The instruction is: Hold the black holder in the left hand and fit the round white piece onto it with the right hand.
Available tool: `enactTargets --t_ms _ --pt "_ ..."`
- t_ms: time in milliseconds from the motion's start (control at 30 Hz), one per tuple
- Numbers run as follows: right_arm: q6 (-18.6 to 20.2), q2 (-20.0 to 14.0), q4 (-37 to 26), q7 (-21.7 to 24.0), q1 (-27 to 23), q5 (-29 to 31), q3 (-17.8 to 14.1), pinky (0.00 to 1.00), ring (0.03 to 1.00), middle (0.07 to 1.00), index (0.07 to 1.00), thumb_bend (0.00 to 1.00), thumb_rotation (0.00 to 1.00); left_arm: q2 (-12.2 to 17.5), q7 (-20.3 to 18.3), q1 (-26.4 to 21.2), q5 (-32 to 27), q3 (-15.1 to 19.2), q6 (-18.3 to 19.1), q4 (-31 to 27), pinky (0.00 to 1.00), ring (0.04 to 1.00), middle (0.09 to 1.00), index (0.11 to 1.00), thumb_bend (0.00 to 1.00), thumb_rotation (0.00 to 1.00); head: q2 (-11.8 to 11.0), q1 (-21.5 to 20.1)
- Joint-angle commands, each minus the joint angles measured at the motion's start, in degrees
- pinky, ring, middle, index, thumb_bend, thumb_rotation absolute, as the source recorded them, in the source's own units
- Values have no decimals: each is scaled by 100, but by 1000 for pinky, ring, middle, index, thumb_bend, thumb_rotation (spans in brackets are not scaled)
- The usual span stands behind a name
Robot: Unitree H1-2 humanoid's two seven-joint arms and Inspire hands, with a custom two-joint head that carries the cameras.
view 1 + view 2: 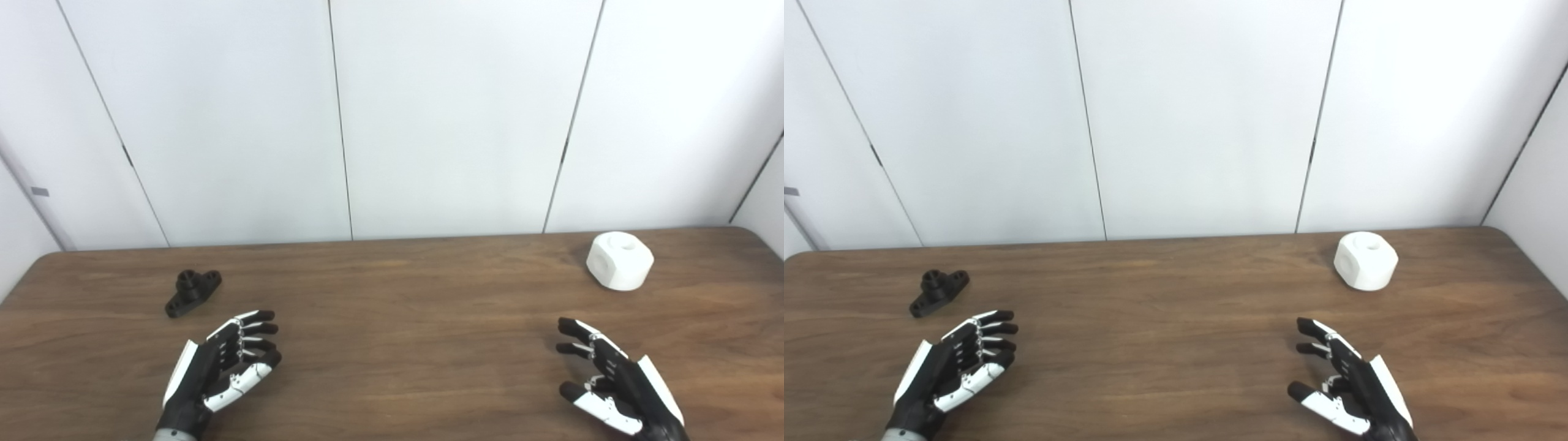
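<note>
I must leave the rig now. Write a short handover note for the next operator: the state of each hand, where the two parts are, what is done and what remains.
Left hand: open, holds nothing, over the near left of the table.
Right hand: open, holds nothing, over the near right.
Black holder: lies on the table, far left, just beyond the left hand, not touched.
Round white piece: stands on the table, far right, beyond the right hand, not touched.
Done: nothing yet; both parts lie apart.
Left: take the holder in the left hand, take the white piece in the right, fit it onto the holder.
</note>
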Motion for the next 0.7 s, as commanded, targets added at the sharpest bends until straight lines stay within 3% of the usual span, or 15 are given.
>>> enactTargets --t_ms 0,233,400,567,667 --pt "217 -87 139 75 13 -83 35 623 779 863 842 937 671 4 63 1 22 -50 -185 153 499 639 727 771 732 434 38 9" --pt "143 -108 184 94 -16 -1 -21 613 781 858 842 945 659 -34 84 -25 58 -68 -185 112 498 645 728 771 683 400 111 73" --pt "121 -134 214 101 -32 -51 -11 618 782 858 845 935 669 -29 86 -56 57 -66 -257 217 489 632 724 772 730 427 111 73" --pt "102 -135 217 104 -35 -35 -16 604 773 854 841 943 667 -18 93 -47 90 -66 -206 180 493 636 720 773 703 413 83 216" --pt "50 -113 224 120 -17 46 -27 597 781 860 845 926 656 -117 297 -11 157 18 -567 178 509 631 715 747 706 339 -4 444"
